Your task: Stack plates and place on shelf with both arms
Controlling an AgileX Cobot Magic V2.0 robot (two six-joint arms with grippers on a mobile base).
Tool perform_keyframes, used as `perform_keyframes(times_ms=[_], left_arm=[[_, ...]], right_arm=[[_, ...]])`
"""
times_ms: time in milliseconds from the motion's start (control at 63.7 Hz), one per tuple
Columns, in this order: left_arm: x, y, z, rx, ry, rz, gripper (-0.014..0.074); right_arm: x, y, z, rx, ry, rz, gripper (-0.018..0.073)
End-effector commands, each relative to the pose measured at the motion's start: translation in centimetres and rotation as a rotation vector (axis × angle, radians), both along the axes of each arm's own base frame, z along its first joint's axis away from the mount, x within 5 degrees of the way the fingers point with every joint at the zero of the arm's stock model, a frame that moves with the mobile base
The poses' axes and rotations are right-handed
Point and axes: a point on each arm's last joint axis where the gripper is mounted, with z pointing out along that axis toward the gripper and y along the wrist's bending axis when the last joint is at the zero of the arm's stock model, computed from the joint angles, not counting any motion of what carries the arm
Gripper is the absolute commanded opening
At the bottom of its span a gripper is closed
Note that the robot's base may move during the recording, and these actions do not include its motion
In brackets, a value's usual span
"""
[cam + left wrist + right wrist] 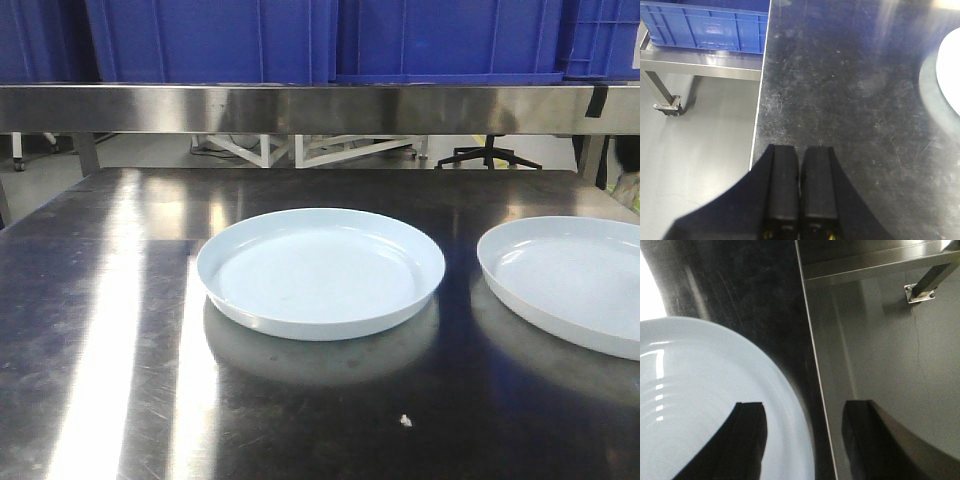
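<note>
Several blue crates (pixel 210 40) above shelf rail (pixel 300 108)

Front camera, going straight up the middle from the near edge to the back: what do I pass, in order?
Small white crumb → middle plate → bare tabletop → shelf rail → blue crates.

Bright glare streaks the dark steel table (pixel 100 330); wrist views dimmer, foreground blurred.
</note>
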Motion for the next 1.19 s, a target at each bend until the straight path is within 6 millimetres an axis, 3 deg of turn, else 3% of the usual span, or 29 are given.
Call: perform_keyframes(times_ms=[0, 235, 314, 439, 455, 518, 596, 863, 1020, 1177], left_arm=[[0.4, -0.2, 1.3, -0.026, -0.081, -0.006, 0.0088], [0.4, -0.2, 1.3, -0.026, -0.081, -0.006, 0.0088], [0.4, -0.2, 1.3, -0.026, -0.081, -0.006, 0.0088], [0.4, -0.2, 1.3, -0.026, -0.081, -0.006, 0.0088], [0.4, -0.2, 1.3, -0.026, -0.081, -0.006, 0.0088], [0.4, -0.2, 1.3, -0.026, -0.081, -0.006, 0.0088], [0.4, -0.2, 1.3, -0.026, -0.081, -0.006, 0.0088], [0.4, -0.2, 1.3, -0.026, -0.081, -0.006, 0.0088], [0.4, -0.2, 1.3, -0.026, -0.081, -0.006, 0.0088], [0.4, -0.2, 1.3, -0.026, -0.081, -0.006, 0.0088]], right_arm=[[1.3, -0.3, 1.3, -0.023, -0.078, 0.008, 0.0454], [2.1, -0.4, -0.9, -0.014, 0.002, 0.008, 0.0419], [2.2, -0.4, -1.3, -0.012, 0.023, 0.008, 0.0323], [2.1, -0.5, -1.0, -0.022, 0.027, 0.014, 0.0063], [2.0, -0.5, -0.8, -0.024, 0.024, 0.015, 0.0034], [2.2, -0.5, 0.0, -0.034, 0.002, 0.018, 0.0071], [2.4, -0.6, 1.6, -0.040, -0.041, 0.017, 0.0052], [2.2, 0.5, 9.8, -0.059, -0.257, 0.044, 0.0052], [2.4, 3.8, 11.9, -0.033, -0.287, 0.150, 0.0052], [3.1, 8.3, 12.1, -0.011, -0.295, 0.298, 0.0052]])
